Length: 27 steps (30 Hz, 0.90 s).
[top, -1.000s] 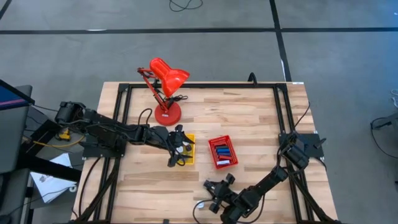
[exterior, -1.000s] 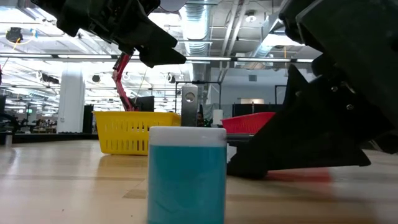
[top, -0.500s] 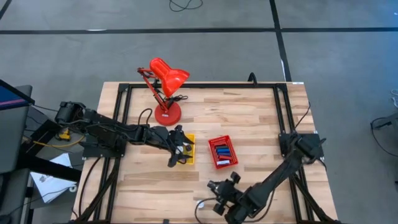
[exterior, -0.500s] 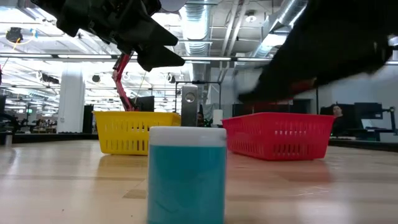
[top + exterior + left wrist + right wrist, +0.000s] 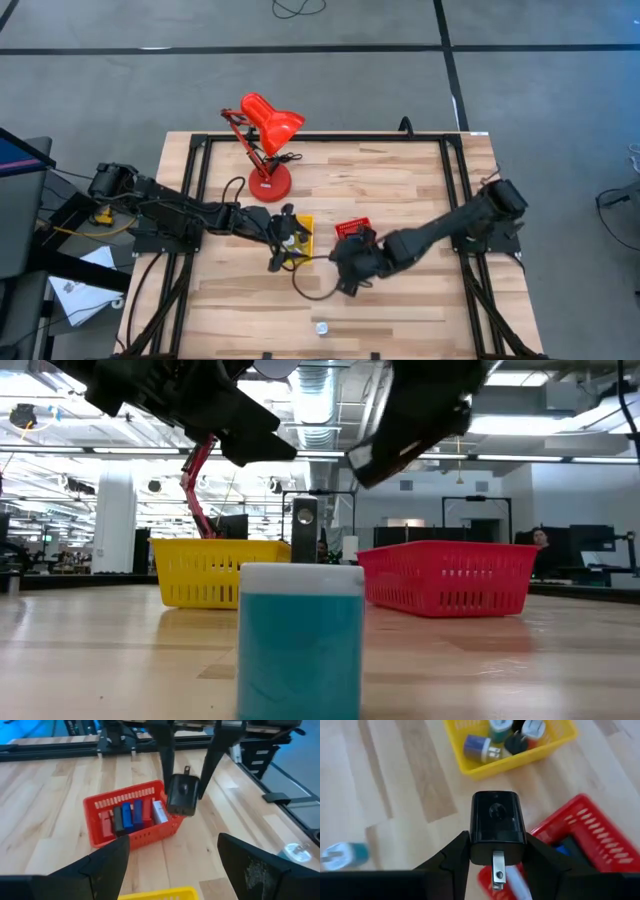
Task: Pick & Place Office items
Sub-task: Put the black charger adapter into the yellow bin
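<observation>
Office items lie mostly sorted into two small trays near the middle of the wooden bench [image 5: 400,190]: flat blue, red, black and white pieces stand side by side in the red tray [image 5: 131,822], and roundish black, blue and silvery-white bits sit in the yellow tray [image 5: 512,750] just beside it. One more item, a black charger block [image 5: 497,827] with a metal prong, is off the bench, pinched between the two dark fingers [image 5: 451,855] of the right claw [image 5: 345,272], which grips it by its sides. In the high view that claw hangs over the near edge of the red tray, its arm reaching in from the bench's right side; the left wrist view shows the block hanging above the red tray's rim, apart from the pieces inside. The left claw [image 5: 285,240] hovers over the yellow tray with its jaws spread wide and nothing between them. A lone blue-and-white cylindrical piece [image 5: 321,327] stands upright near the front edge of the bench, well apart from both trays, and fills the foreground of the low view [image 5: 301,640]. A dark cable loop [image 5: 310,280] hangs from the right arm above the wood between the trays and that piece. A red desk lamp [image 5: 265,135] stands at the back left of the bench, behind the yellow tray
</observation>
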Available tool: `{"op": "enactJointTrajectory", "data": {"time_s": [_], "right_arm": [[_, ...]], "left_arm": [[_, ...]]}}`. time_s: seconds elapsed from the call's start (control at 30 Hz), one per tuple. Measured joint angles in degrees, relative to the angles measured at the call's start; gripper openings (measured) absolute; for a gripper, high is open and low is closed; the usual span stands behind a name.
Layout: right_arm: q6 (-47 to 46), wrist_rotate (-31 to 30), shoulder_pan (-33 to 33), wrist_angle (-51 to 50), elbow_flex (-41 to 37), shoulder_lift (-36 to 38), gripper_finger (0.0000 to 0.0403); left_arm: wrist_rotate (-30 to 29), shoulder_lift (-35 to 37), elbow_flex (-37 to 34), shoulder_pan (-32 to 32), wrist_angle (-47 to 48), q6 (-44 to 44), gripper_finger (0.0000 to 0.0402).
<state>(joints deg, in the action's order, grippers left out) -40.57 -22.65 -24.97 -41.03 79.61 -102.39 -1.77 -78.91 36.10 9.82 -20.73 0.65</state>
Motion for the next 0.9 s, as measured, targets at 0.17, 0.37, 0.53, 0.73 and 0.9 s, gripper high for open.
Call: {"op": "enactJointTrajectory", "data": {"time_s": [0.17, 0.37, 0.53, 0.73, 0.9], "right_arm": [[6.85, 0.71, 3.14, 2.75, 0.0, 0.0, 0.0142], [15.58, 0.73, 4.73, 8.94, 0.0, 0.0, 0.0142], [20.47, 0.62, 6.69, 11.02, -0.02, 0.0, 0.0142], [23.22, 1.67, 8.28, 11.14, -0.07, 0.0, 0.0143], [23.56, 1.8, 9.09, 11.14, -0.07, 0.0, 0.0143]], "left_arm": [[-3.02, -0.16, 0.0, -0.02, 0.17, 0.17, 0.0297], [-3.58, -1.76, 0.1, -0.12, -1.03, 1.4, 0.0297], [-3.88, -4.9, 0.02, -0.13, -5.54, 1.23, 0.0297], [-3.91, -6.72, 0.02, -0.49, -9.36, -0.29, 0.0296], [-4.12, -6.8, 0.02, -0.59, -11.82, -0.39, 0.0295]]}}
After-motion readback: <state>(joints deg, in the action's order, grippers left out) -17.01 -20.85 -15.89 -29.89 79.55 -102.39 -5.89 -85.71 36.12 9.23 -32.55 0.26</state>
